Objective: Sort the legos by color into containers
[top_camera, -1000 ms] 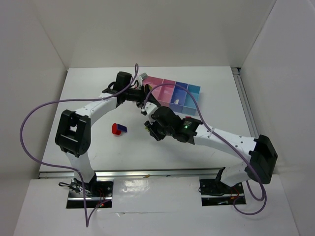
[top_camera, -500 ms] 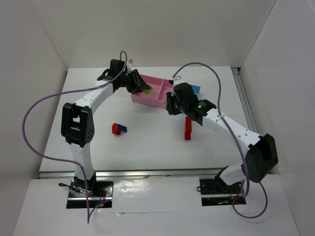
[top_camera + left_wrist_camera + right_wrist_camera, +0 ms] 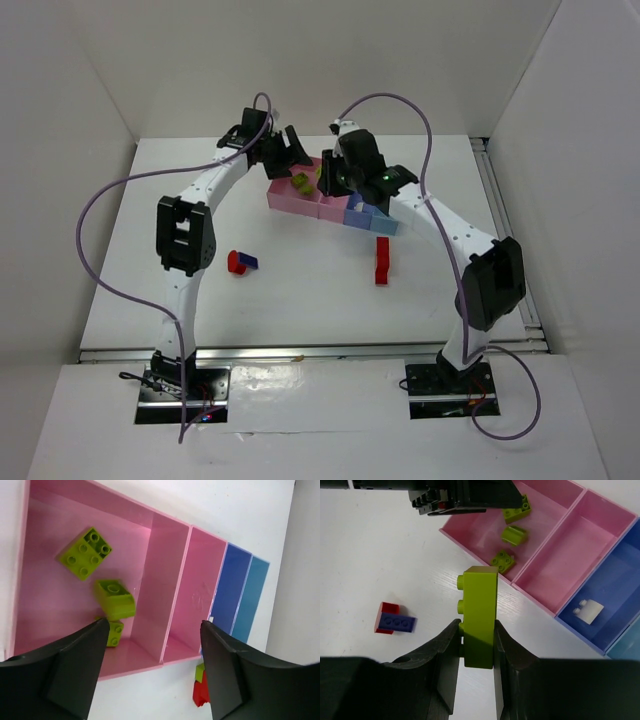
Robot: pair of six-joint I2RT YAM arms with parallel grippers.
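Right wrist view: the right gripper (image 3: 476,635) clamps a lime brick (image 3: 480,605) over the table (image 3: 370,550). The left gripper (image 3: 154,630) hangs spread above the pink bin (image 3: 45,600), which holds three lime bricks (image 3: 86,553).

You'll find no readable text in any view, no labels, no brand marks, no numbers, no signs.

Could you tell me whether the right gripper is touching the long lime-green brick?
Touching: the right wrist view shows the right gripper clamping the long lime-green brick between both fingers.
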